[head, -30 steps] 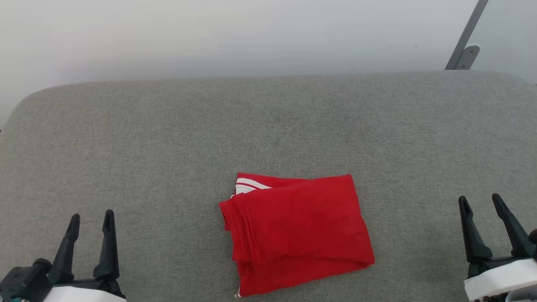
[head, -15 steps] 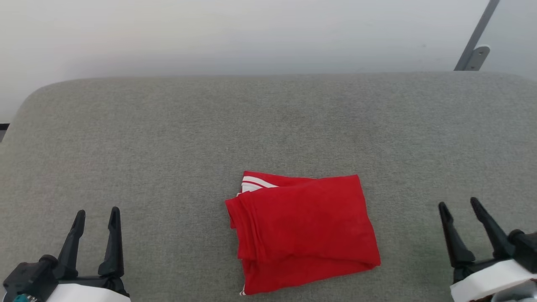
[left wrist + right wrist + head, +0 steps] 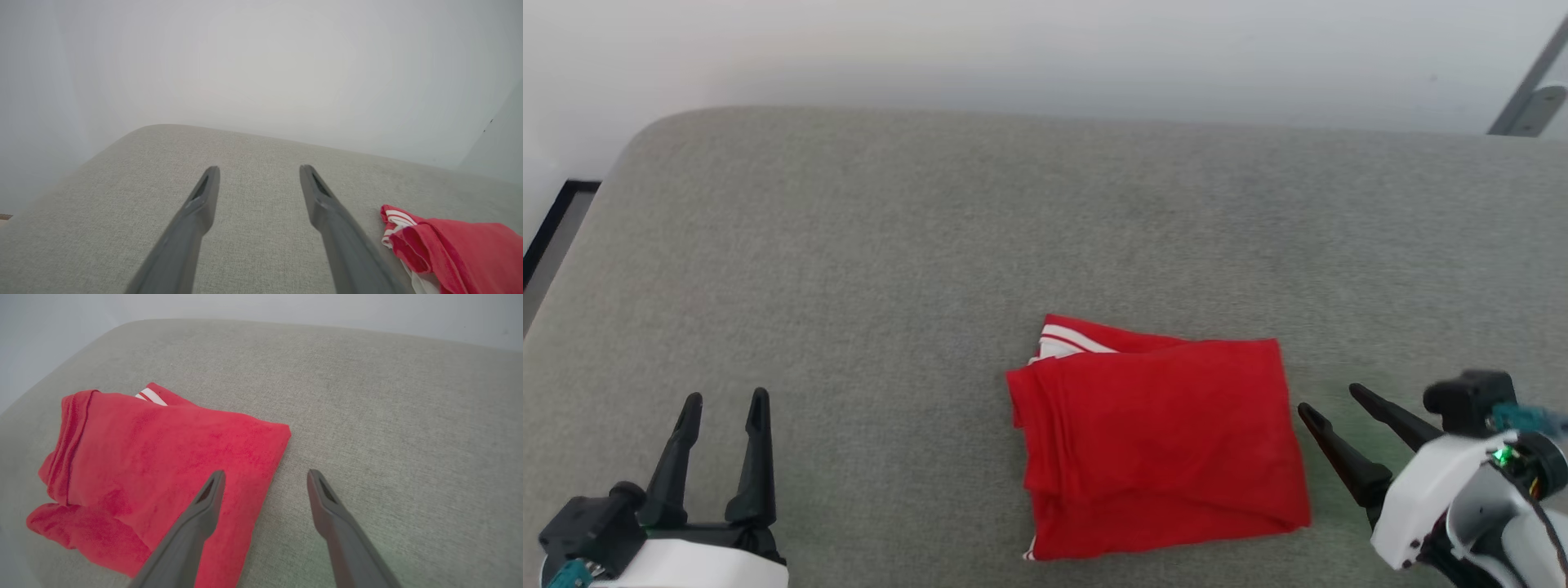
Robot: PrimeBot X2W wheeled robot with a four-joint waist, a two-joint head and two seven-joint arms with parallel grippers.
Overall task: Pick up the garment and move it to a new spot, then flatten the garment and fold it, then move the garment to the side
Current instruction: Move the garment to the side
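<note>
Your right gripper (image 3: 1327,398) has swung inward and now points at the right edge of the folded garment (image 3: 1160,441), jaws wide and empty. The garment lies near the front of the grey cushion (image 3: 890,245). Your left gripper (image 3: 727,396) waits well apart from it, also wide and empty. With folding apparently done, you're likely lining up the move aside.

Plain, lab-like room: grey fabric-covered table (image 3: 849,245) against bare white wall (image 3: 1013,49), grey metal strut (image 3: 1531,94) behind.
</note>
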